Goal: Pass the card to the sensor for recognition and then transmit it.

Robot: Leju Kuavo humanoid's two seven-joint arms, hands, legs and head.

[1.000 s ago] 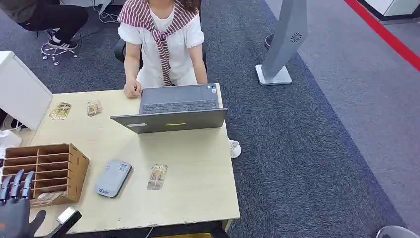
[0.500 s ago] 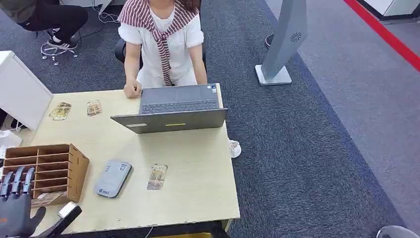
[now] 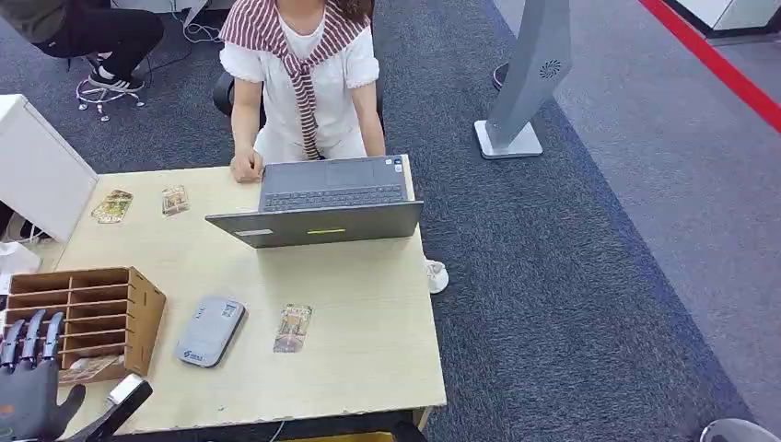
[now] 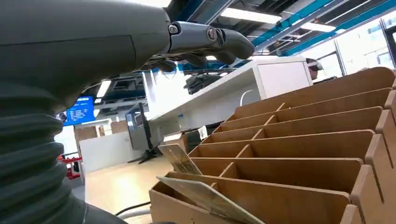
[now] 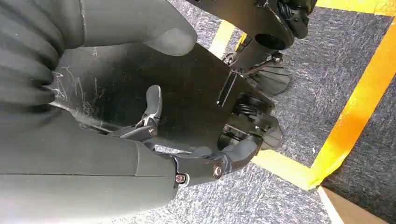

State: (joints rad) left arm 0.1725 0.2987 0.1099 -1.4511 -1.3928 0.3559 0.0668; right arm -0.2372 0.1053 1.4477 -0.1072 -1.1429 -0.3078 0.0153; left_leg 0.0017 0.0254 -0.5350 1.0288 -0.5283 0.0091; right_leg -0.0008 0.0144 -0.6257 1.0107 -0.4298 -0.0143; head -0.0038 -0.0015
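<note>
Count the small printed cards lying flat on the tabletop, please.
3: one small printed card beside the grey sensor box, two more at the far left corner. Others sit in the wooden slotted organiser; some may be hidden.

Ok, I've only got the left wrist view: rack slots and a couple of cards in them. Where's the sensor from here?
Observer: In the head view the grey sensor lies flat on the table, just right of the rack and apart from it.
Operator: Any card outside the rack?
Observer: Yes, one card lies on the table right of the sensor, not touching it.
Operator: And my right hand?
Observer: The right hand hangs over the carpet beside the robot's body, holding nothing.
</note>
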